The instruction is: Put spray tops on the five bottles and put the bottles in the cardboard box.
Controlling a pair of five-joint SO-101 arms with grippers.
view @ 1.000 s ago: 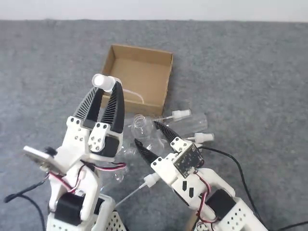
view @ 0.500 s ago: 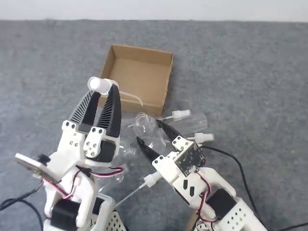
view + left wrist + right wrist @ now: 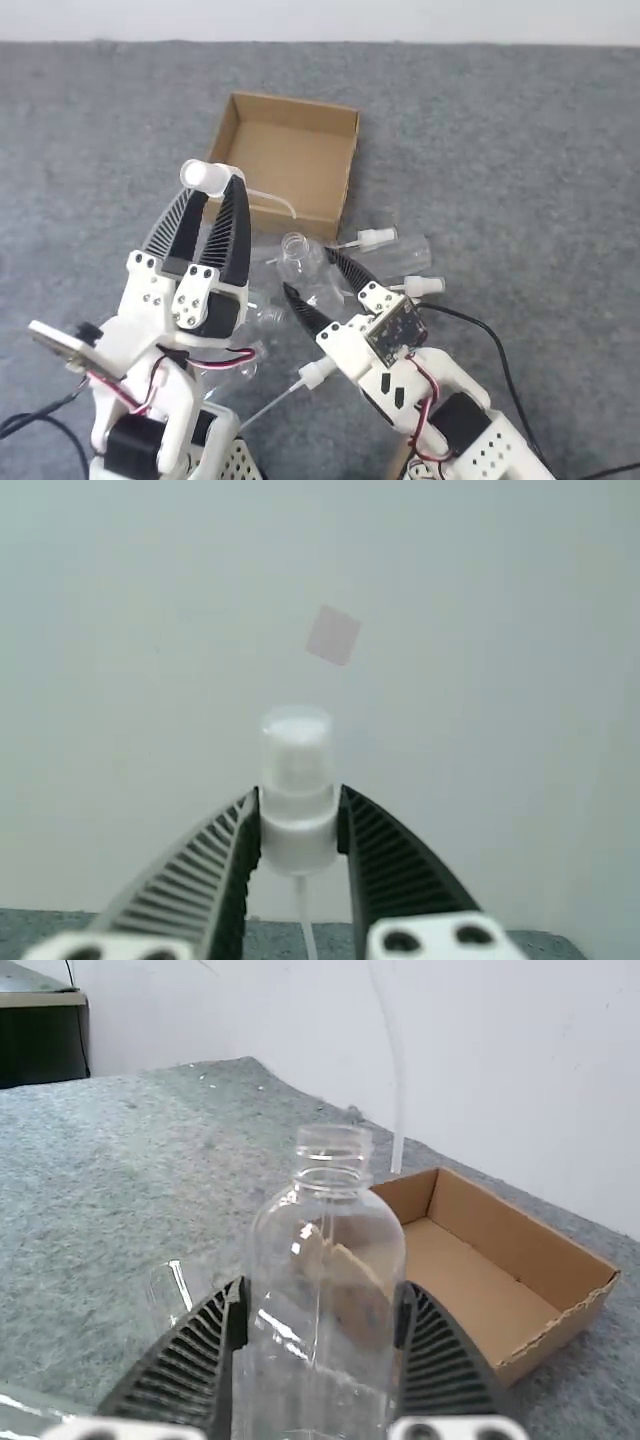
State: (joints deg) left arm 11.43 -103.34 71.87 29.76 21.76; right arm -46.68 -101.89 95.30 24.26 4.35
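My left gripper (image 3: 212, 187) is raised high and shut on a white spray top (image 3: 200, 176); its thin tube (image 3: 272, 200) hangs down over the cardboard box (image 3: 288, 160). In the left wrist view the spray top (image 3: 297, 790) stands upright between the fingers (image 3: 230, 850). My right gripper (image 3: 315, 280) is shut on a clear open-necked bottle (image 3: 298, 250), held upright. In the right wrist view that bottle (image 3: 322, 1290) stands between the fingers (image 3: 200, 1350), with the box (image 3: 500, 1260) behind it.
More clear bottles and white spray tops (image 3: 378, 238) lie on the grey mat in front of the box; one top (image 3: 425, 286) sits beside the right arm, another (image 3: 313, 374) under it. A bottle (image 3: 262, 315) lies between the arms.
My left arm with the spray top has barely moved. The right gripper with the bottle has barely moved.
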